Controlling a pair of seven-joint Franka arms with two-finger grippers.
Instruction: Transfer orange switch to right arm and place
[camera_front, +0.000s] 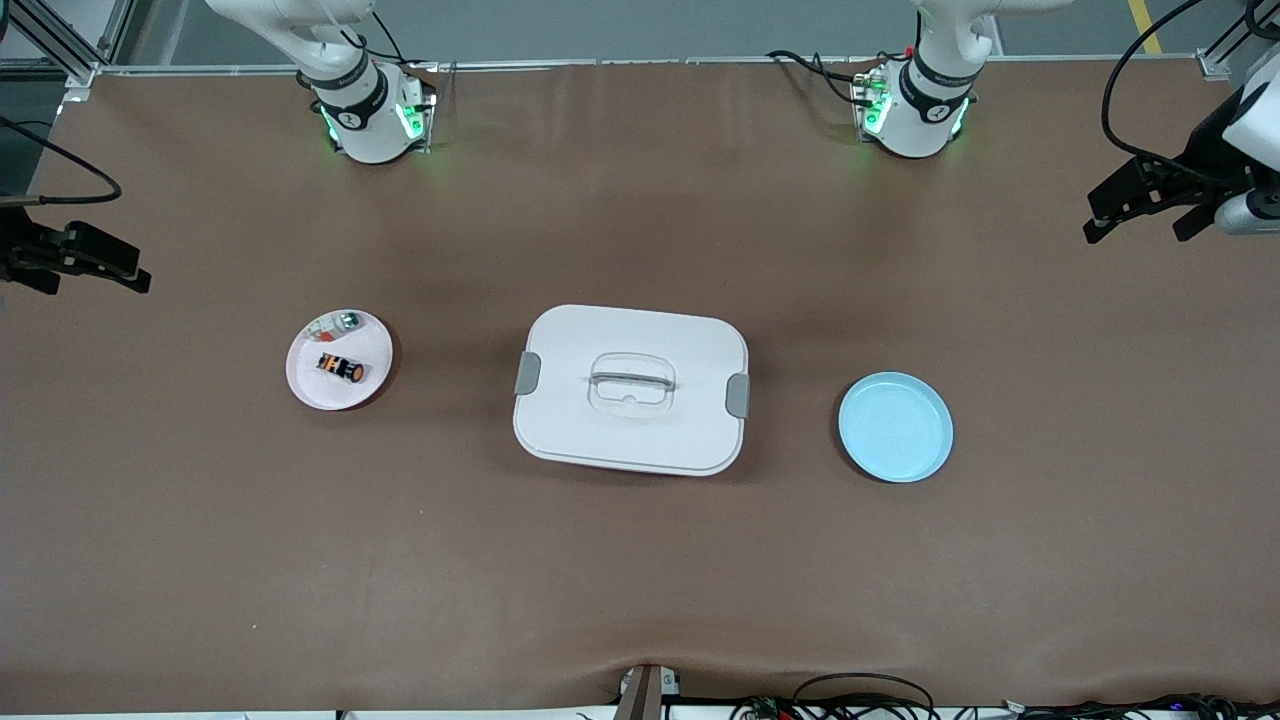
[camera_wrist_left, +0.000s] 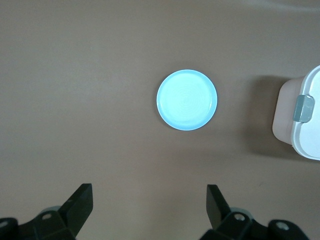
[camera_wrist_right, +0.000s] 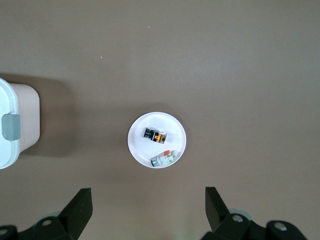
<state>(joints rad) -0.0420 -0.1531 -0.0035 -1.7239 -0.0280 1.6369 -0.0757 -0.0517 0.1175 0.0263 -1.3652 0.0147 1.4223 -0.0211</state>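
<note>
The orange switch (camera_front: 340, 367), a tiny black part with an orange end, lies on a small pale pink plate (camera_front: 310, 395) toward the right arm's end of the table. It also shows in the right wrist view (camera_wrist_right: 155, 135), lying on that plate (camera_wrist_right: 136, 145). My right gripper (camera_front: 95, 282) is open and empty, held high off that end of the table, apart from the plate. It also shows in its own wrist view (camera_wrist_right: 148, 205). My left gripper (camera_front: 1135, 232) is open and empty, high at the left arm's end; its wrist view (camera_wrist_left: 149, 205) shows the jaws wide apart.
A small whitish piece (camera_front: 335, 323) with red and green marks shares the pink plate, also in the right wrist view (camera_wrist_right: 163, 159). A white lidded box (camera_front: 632, 390) with a clear handle sits mid-table. An empty light blue plate (camera_front: 895, 427) lies toward the left arm's end and shows in the left wrist view (camera_wrist_left: 187, 100).
</note>
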